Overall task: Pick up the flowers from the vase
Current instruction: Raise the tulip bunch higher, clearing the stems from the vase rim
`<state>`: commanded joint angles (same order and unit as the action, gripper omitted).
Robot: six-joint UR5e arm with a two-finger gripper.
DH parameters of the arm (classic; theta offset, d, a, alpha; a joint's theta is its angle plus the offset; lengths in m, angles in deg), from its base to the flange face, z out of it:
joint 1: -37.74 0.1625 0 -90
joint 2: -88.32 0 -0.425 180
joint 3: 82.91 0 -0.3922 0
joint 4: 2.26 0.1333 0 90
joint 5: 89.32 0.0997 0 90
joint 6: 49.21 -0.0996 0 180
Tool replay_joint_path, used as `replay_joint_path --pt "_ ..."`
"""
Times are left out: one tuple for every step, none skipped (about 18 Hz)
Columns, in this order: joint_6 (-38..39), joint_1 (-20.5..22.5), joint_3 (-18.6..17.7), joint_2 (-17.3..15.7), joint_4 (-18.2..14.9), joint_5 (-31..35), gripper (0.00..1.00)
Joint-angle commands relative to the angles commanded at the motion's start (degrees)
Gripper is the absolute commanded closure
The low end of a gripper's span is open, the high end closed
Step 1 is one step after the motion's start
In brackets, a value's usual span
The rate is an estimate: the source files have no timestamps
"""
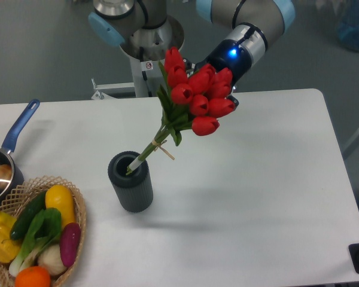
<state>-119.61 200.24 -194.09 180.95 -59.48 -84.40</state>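
While the flowers (194, 95) lean out of the vase (130, 182), red buds hide the gripper.
Whether the gripper's fingers are apart or together, I cannot tell.

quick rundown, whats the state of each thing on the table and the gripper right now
flowers: leaning up to the right, stem ends inside the vase mouth, tied with string
vase: upright on the table, holding the stems
gripper: behind the tulip heads, fingers hidden, open or shut unclear
wicker basket: upright, filled with vegetables
saucepan: upright at the table's left edge, something pale inside
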Motion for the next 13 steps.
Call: replay_joint_path --pt "0.09 0.17 0.0 0.0 0.0 0.0 0.57" --pt "0.09 0.26 0.0 0.0 0.0 0.09 0.57" --pt "0.09 0.18 0.0 0.0 0.0 0.26 0.57" --pt "0.17 0.09 0.09 0.0 0.0 0.35 0.57" --pt "0.09 -0.09 0.17 0.0 0.09 0.35 0.57" --pt "0.09 -0.17 0.18 0.0 0.09 0.35 0.57" --pt "0.17 -0.18 0.26 0.0 0.09 0.35 0.57" --pt "0.09 -0.18 0.26 0.0 0.09 0.35 0.57" --pt "0.09 -0.18 0.35 0.0 0.09 0.44 0.57" --pt "0.17 -0.18 0.35 0.0 0.09 0.44 0.57" --pt "0.18 -0.26 0.44 0.09 0.09 0.44 0.57" --pt "0.35 -0.26 0.44 0.09 0.09 0.44 0.57" --pt "0.44 -0.26 0.44 0.09 0.0 0.44 0.57"
